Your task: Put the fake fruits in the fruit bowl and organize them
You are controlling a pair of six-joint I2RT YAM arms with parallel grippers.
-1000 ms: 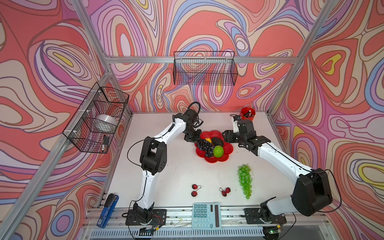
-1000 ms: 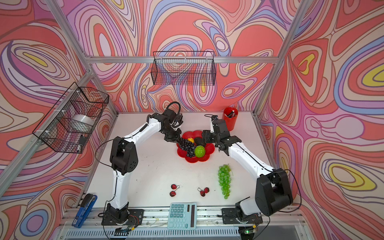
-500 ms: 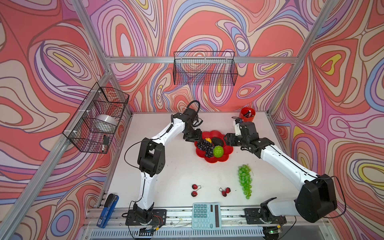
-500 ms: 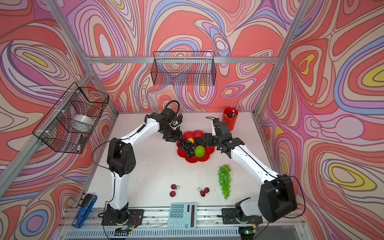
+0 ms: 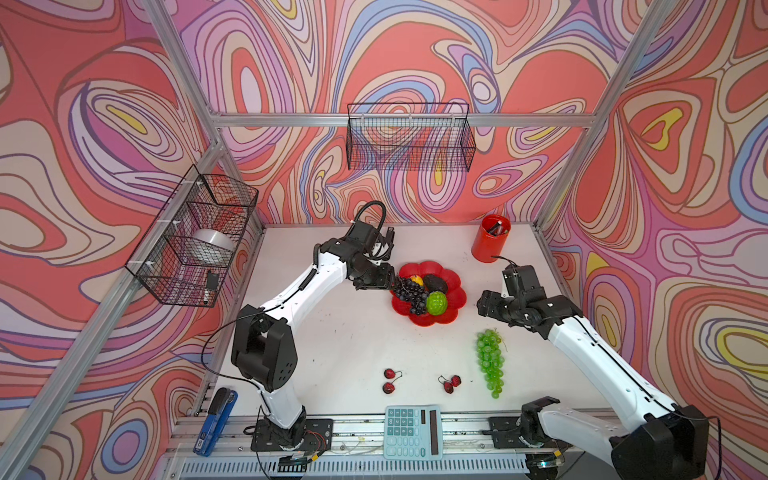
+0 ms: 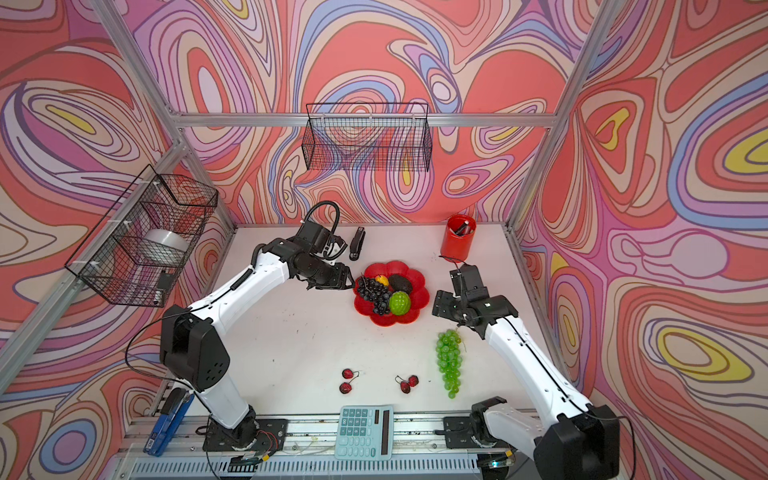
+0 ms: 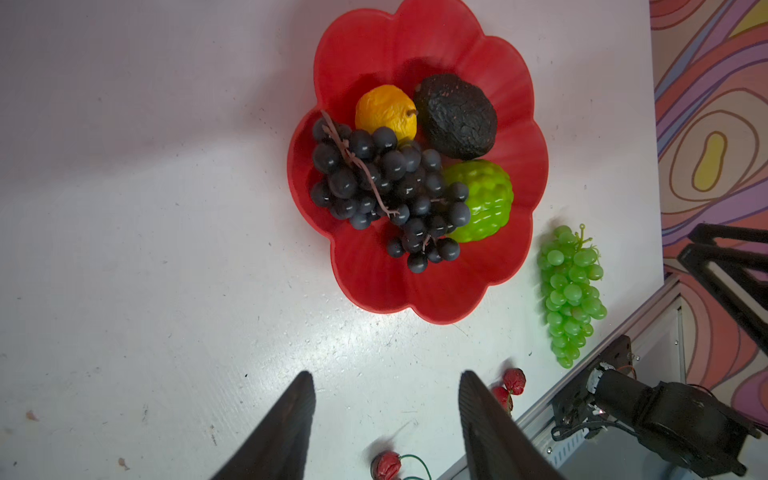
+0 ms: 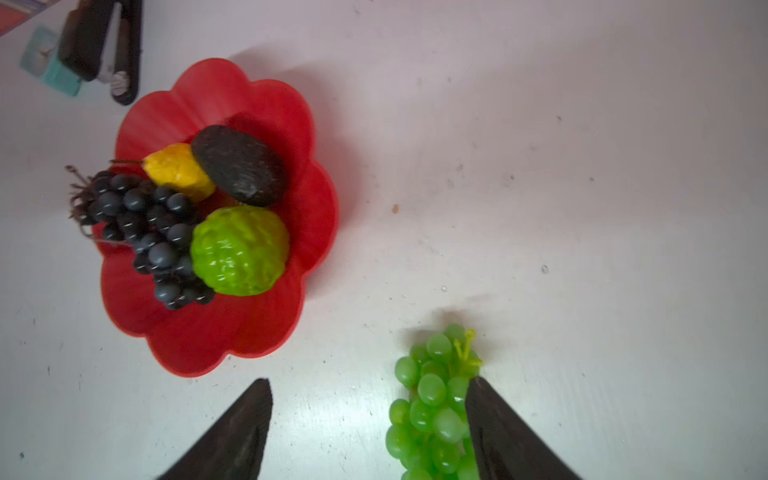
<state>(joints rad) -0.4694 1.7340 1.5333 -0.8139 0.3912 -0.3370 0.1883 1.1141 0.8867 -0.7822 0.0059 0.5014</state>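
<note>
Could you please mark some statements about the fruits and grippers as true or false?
1. The purple grapes lie in the bowl. True.
2. The green grapes lie in the bowl. False: they lie on the table beside it.
3. Both cherry pairs are on the table. True.
4. The left gripper holds the avocado. False: it is open and empty; the avocado is in the bowl.
5. The right gripper is open. True.

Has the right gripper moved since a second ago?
Yes. The right gripper has pulled away from the fruit bowl rim toward the green grape bunch, and stands open near its stem end.
</note>
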